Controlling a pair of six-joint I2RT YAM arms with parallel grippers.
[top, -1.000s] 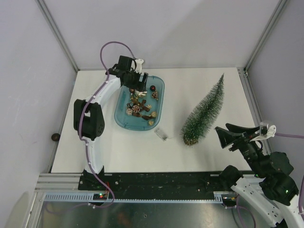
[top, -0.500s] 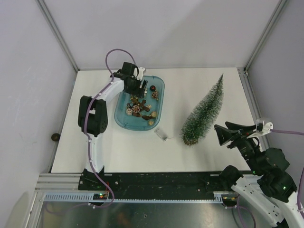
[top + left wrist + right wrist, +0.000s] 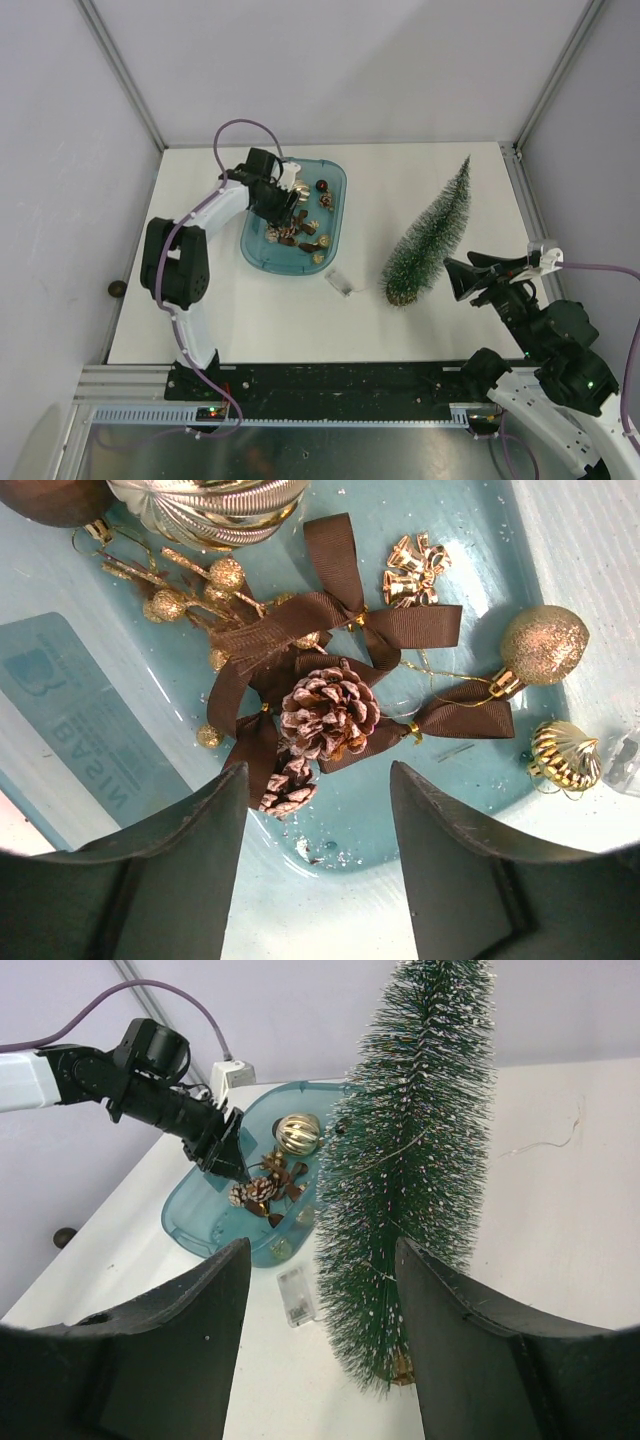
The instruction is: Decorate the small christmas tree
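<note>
Brown pinecone (image 3: 328,712) lies under the open left jaws, ready for picking. Open right jaws face the small christmas tree (image 3: 410,1160), perhaps to steady it.

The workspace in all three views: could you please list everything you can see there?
small christmas tree: one, dark green, frosted, right of tray.
tray: one, teal, left rear of table.
ornaments: several, gold and brown, in tray.
pinecones: three, brown, in tray.
small box: one, clear, between tray and tree.
dark ball: one, brown, beyond table's left edge.
left gripper: black, open, above tray.
right gripper: black, open, facing tree.
</note>
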